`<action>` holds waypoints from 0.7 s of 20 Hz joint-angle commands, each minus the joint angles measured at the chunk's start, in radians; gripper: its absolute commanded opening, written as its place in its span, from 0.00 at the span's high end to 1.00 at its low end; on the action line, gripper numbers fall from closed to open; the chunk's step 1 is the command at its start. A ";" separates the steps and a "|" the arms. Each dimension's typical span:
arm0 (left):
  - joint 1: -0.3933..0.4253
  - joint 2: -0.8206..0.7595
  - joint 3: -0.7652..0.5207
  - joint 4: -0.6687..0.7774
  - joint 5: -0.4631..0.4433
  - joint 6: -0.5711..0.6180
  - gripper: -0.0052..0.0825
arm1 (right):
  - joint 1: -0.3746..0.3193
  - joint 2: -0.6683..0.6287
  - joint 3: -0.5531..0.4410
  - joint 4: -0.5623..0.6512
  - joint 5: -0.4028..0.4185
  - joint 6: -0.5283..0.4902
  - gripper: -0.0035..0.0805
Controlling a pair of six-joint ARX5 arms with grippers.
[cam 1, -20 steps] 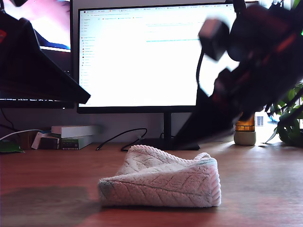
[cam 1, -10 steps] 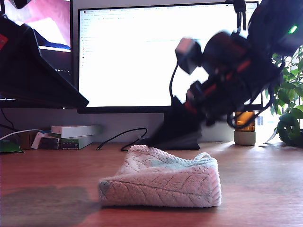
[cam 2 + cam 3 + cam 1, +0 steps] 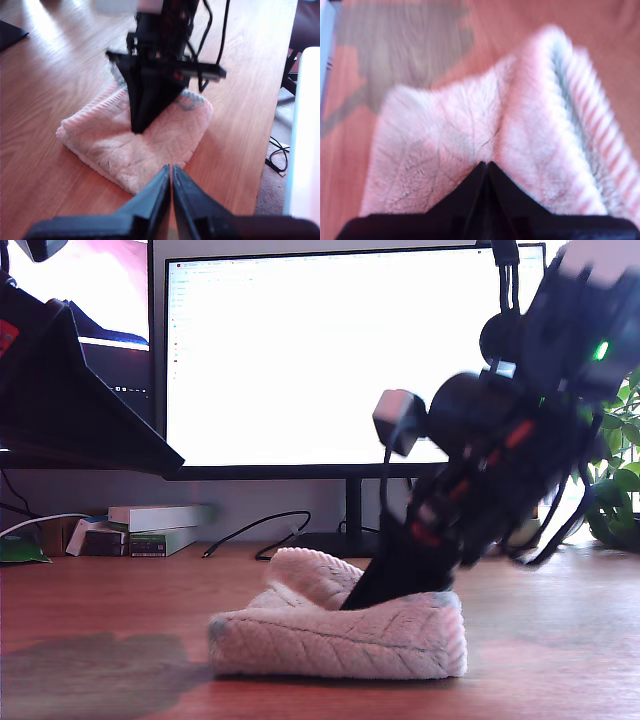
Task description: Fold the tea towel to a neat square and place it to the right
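The tea towel, fluffy pale pink with a corded hem, lies folded in a thick pad on the wooden desk. My second gripper comes down from the exterior view's right, its fingers shut, and its tip presses a dent into the towel's top. The first wrist view shows that same gripper standing on the towel. The second wrist view has the shut tip sunk into the towel. My first gripper is shut on nothing and hovers short of the towel. It is the dark wedge at the exterior view's left.
A large lit monitor on its stand is behind the towel, with a second screen at the exterior view's upper left. Flat boxes, a black cable and a leafy plant line the desk's back.
My second arm has swung down and toward the exterior view's left. Its shut tip, earlier above and behind the towel, now pushes into the towel's top and dents it. The first arm has barely moved.
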 commanded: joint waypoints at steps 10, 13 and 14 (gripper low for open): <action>-0.002 0.004 -0.011 -0.016 -0.062 -0.002 0.97 | -0.020 0.082 -0.018 0.021 0.515 0.354 0.97; -0.001 0.004 -0.011 -0.017 -0.063 -0.002 0.97 | -0.051 0.076 -0.019 -0.008 0.629 0.446 0.97; -0.001 0.004 -0.011 -0.018 -0.068 -0.002 0.97 | -0.058 0.073 -0.019 -0.018 0.653 0.468 0.97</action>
